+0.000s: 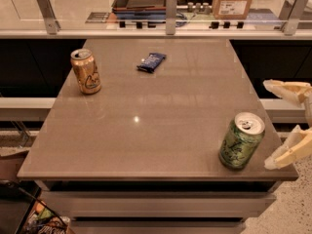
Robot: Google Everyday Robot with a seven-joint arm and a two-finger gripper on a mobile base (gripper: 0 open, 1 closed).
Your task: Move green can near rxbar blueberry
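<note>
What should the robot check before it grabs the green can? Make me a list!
1. Pincer open: ok, its fingers are spread wide, off the table's near right corner.
2. Green can upright: ok, standing near that corner.
3. Pincer around the can: not ok, it sits to the can's right, apart from it.
4. Rxbar blueberry in sight: ok, lying flat at the far side.
5. Way from can to bar: ok, only bare tabletop; the gold can stands far left.
</note>
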